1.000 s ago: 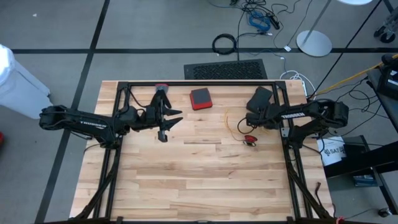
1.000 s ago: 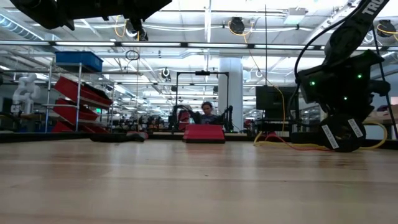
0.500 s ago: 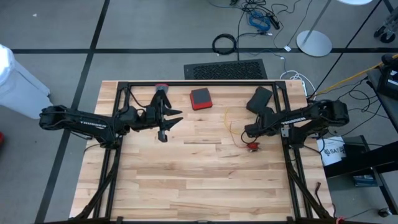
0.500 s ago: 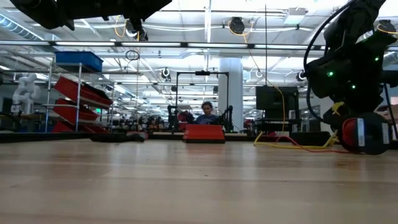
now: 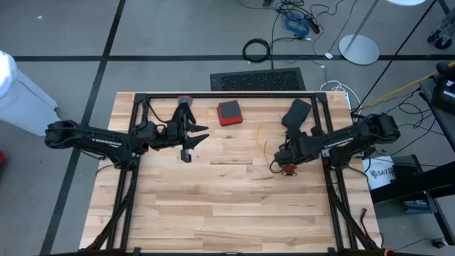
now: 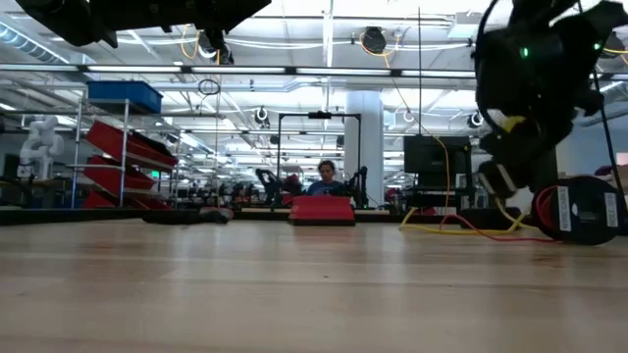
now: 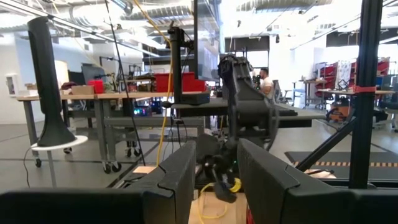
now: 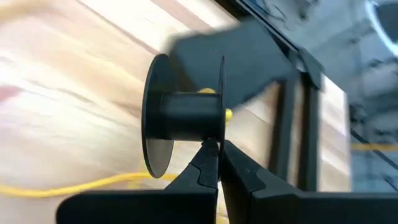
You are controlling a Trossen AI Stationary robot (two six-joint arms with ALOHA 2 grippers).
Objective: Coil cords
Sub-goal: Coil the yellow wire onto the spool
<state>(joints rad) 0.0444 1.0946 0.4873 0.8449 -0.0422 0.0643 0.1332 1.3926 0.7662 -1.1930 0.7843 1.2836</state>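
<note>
Right tool (image 5: 279, 157) low over tabletop (image 5: 213, 206) near its right edge, fingers (image 8: 208, 163) pressed together, tips right at black spool (image 8: 183, 115) (contact or grip on it not clear). Spool on its side, flanges upright, black face showing in low view (image 6: 589, 209). Yellow cord (image 5: 261, 142) trailing loose across tabletop from spool area toward back edge, also seen low along the wood in low view (image 6: 446, 229) and passing under the tool in right wrist view (image 8: 81, 184); bit of yellow tucked at spool hub. Black pad (image 5: 296, 112) beside right arm at back. Red box (image 5: 229, 112) at back centre, well apart from cord. Left tool (image 5: 186, 142) hovering at left-centre, fingers (image 7: 177, 180) apart, holding nothing. Person seated far behind in room (image 6: 326, 178).
</note>
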